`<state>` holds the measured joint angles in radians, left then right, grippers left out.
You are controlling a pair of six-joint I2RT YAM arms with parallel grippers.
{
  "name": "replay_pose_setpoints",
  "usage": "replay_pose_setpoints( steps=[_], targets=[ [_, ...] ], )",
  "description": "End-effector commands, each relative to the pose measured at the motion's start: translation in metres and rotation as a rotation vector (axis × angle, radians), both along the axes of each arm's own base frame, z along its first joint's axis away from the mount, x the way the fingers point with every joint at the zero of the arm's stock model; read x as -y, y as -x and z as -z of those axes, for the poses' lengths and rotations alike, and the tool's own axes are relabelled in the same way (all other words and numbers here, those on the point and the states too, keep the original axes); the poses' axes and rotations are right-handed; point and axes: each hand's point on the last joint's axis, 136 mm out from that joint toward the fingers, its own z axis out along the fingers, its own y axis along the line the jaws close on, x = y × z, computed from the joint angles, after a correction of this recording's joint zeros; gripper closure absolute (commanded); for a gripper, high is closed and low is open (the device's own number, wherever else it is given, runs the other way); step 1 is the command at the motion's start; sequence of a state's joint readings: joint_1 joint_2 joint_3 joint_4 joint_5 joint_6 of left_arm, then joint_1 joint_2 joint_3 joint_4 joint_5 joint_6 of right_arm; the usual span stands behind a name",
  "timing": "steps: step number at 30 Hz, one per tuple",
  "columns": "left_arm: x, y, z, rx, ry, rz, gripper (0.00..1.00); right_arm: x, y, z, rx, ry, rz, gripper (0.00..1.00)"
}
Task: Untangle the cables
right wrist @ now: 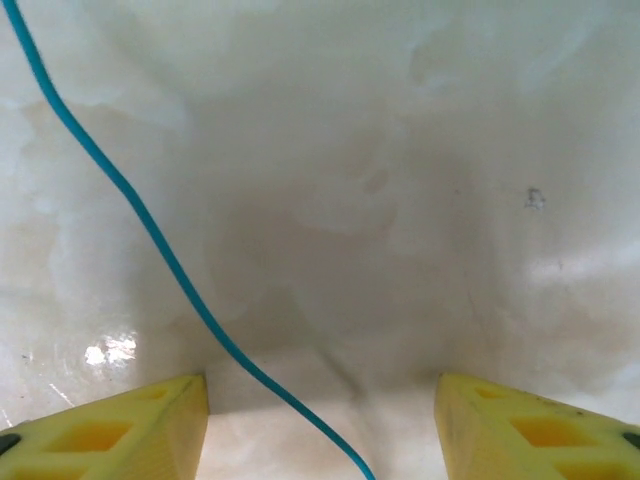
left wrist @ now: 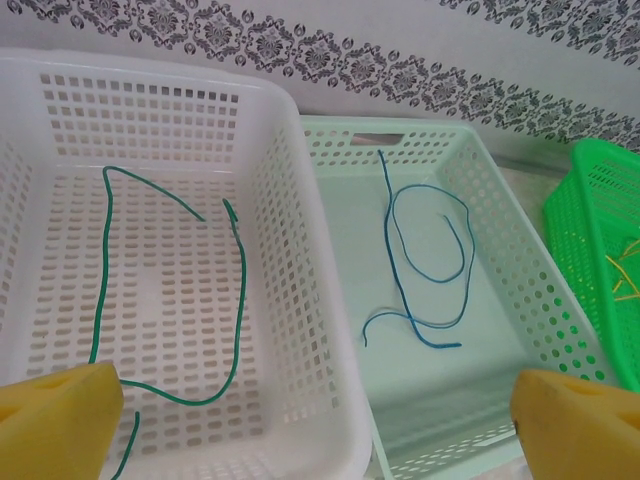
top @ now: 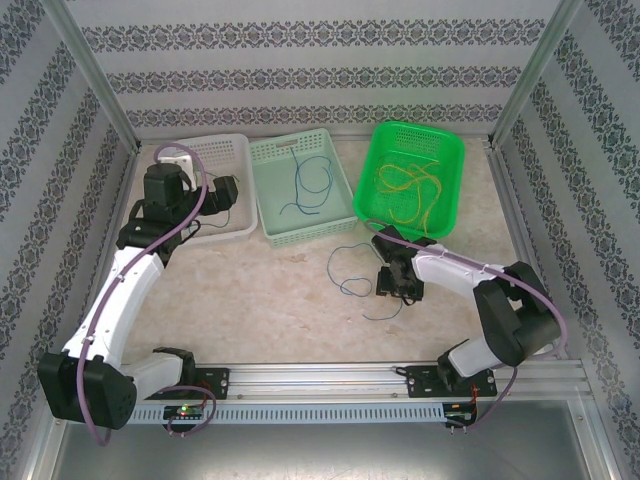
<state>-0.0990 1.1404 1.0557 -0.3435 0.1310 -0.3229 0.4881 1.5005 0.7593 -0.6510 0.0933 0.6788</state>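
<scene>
A blue cable (top: 345, 270) lies curled on the table in front of the baskets. My right gripper (top: 398, 285) is down over its right part. In the right wrist view the cable (right wrist: 150, 235) runs diagonally between the yellow fingertips (right wrist: 150, 430). The jaws of the right gripper (right wrist: 320, 400) stand apart and touch nothing. Another blue cable (left wrist: 400, 260) lies in the pale green basket (left wrist: 480, 150). A dark green cable (left wrist: 240, 290) lies in the white basket (left wrist: 150, 70). My left gripper (left wrist: 320, 400) hangs open above the white basket. Several yellow cables (top: 410, 185) sit tangled in the bright green basket (top: 415, 130).
The three baskets stand side by side at the back of the table (top: 270, 300), against the patterned wall. Metal frame posts (top: 100, 90) rise at the back corners. A rail (top: 400, 375) runs along the near edge.
</scene>
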Motion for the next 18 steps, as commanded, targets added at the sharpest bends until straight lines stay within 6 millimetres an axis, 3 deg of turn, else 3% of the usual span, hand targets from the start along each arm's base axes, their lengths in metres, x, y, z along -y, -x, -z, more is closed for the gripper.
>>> replay_pose_setpoints(
  steps=[1, 6, 8, 11, 18],
  targets=[
    [0.003, 0.004, 0.005, -0.011, 0.005, 0.008, 0.0, 0.008, -0.007, 0.001, 0.005, 0.067, -0.024, 0.44],
    [0.002, 0.006, 0.005, -0.012, 0.002, 0.002, 0.0, 0.003, -0.012, 0.003, -0.037, 0.125, -0.107, 0.59],
    [0.001, 0.007, 0.004, -0.009, -0.005, 0.001, 0.0, 0.004, -0.014, 0.004, -0.048, 0.154, -0.115, 0.79],
    [-0.001, 0.009, 0.005, -0.014, -0.019, -0.003, 0.0, 0.004, -0.014, 0.004, -0.046, 0.147, -0.118, 0.93],
    [-0.003, 0.012, 0.006, -0.013, -0.025, -0.011, 0.0, -0.001, -0.007, -0.006, 0.014, 0.088, -0.138, 1.0]
  ],
)
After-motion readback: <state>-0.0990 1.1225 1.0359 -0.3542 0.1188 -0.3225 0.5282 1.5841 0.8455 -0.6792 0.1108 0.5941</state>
